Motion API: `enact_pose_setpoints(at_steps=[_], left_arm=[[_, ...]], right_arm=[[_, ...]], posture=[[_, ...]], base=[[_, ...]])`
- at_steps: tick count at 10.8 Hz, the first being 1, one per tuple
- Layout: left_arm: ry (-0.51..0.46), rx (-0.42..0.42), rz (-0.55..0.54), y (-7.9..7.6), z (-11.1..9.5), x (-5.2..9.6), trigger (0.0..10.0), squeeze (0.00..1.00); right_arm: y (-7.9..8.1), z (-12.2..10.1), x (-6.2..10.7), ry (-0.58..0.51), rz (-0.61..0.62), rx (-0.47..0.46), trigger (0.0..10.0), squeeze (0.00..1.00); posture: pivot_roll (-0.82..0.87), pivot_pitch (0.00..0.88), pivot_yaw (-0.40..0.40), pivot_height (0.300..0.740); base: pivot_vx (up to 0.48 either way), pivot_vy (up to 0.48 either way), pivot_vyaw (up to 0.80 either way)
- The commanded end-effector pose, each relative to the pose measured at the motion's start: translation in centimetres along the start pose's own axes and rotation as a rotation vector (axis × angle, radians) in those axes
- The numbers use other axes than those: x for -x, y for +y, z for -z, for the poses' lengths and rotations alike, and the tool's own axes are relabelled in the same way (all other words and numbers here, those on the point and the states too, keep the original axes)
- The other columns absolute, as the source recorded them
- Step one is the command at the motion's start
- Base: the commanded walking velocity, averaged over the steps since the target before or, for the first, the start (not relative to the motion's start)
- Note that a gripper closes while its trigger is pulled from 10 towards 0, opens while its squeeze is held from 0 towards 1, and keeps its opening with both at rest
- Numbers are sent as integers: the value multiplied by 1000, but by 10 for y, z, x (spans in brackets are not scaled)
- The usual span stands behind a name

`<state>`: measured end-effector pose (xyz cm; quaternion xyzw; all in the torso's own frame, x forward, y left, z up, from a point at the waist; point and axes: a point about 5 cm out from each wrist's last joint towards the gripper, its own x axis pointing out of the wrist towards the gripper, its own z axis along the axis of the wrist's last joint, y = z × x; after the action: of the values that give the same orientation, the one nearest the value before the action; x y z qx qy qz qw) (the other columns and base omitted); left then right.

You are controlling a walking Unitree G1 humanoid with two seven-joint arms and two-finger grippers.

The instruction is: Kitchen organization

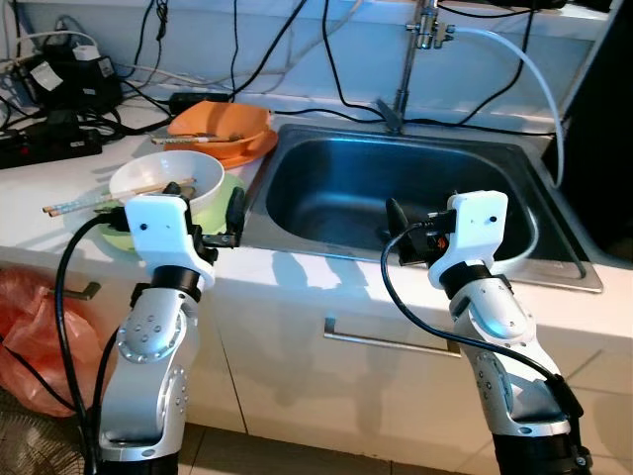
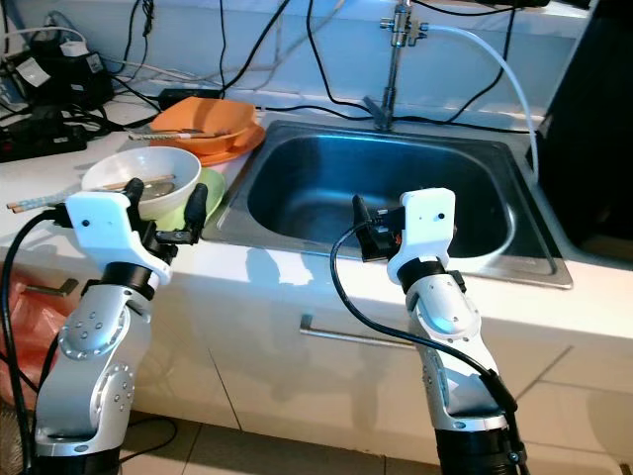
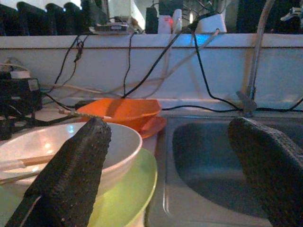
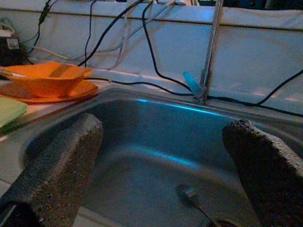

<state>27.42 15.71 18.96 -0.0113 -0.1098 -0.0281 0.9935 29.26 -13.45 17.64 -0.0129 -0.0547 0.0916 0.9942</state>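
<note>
Steel sink (image 1: 326,163), deep w/ rounded corners; left of it a round white bowl (image 1: 203,178) w/ chopsticks (image 1: 94,201) sits on a green plate (image 3: 128,194), orange bowl (image 1: 220,121) behind. Left gripper (image 1: 235,213) hovers at sink's left rim by the white bowl, fingers apart. Right gripper (image 1: 396,223) hangs over sink's front edge, fingers apart, nothing held.

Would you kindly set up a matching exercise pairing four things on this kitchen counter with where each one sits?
Things:
1. white bowl
2. orange bowl
3. left gripper
4. right gripper

Places:
A. at the front edge of the sink
B. on the green plate, chopsticks across it
C. on the orange plate
D. beside the white bowl

Pairs: 1-B, 2-C, 3-D, 4-A
</note>
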Motion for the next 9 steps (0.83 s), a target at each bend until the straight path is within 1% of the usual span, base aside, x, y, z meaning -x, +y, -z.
enact_pose_setpoints(at_steps=[1, 2, 7, 9], left_arm=[[19, -7, -9, 2, 2, 0, 10000, 0], [19, -6, -10, 2, 2, 0, 10000, 0], [37, 13, -29, 6, 3, -2, 10000, 0], [46, 16, -31, 7, 5, -3, 10000, 0]], right_arm=[[1, -7, -2, -32, -8, 4, 10000, 0], [1, -7, -2, -32, -3, -4, 10000, 0], [0, -6, -3, -35, 10, -36, 10000, 0], [0, -6, -3, -37, 9, -38, 10000, 0]], posture=[[18, 0, 6, 740], [16, 0, 9, 740], [22, 0, 11, 740], [21, 0, 14, 740]], base=[[0, 0, 800], [0, 0, 444], [0, 0, 0], [0, 319, 0]])
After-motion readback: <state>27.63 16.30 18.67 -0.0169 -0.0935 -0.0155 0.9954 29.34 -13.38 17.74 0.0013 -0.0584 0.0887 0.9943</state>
